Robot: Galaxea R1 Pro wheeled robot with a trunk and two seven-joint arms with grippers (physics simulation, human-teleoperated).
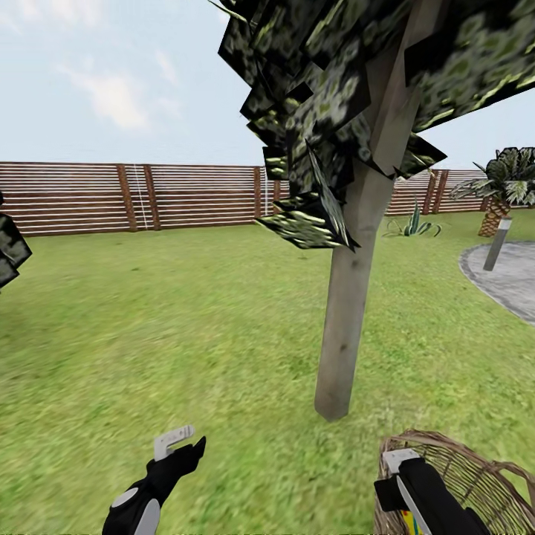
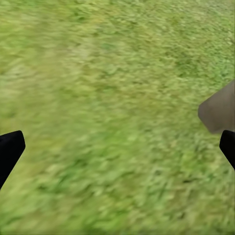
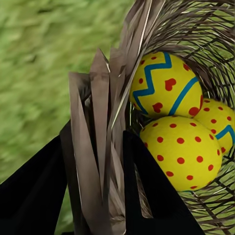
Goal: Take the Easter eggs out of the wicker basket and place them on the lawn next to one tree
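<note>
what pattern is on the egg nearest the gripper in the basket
Red dots on yellow, clearest in the right wrist view.

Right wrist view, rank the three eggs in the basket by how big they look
1. Red-dotted egg, nearest the camera.
2. Zigzag egg, close behind, so nearness may explain it.
3. Third egg, mostly hidden at the basket wall; true size unclear.

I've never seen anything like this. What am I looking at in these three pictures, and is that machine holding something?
A simulated two-armed robot in a garden. The big picture comes from its head camera: a tree on the lawn, the left gripper open and empty above the grass. The two smaller pictures come from cameras near each gripper. The right gripper is clamped on the rim of a wicker basket, and three yellow painted Easter eggs lie inside it.
</note>
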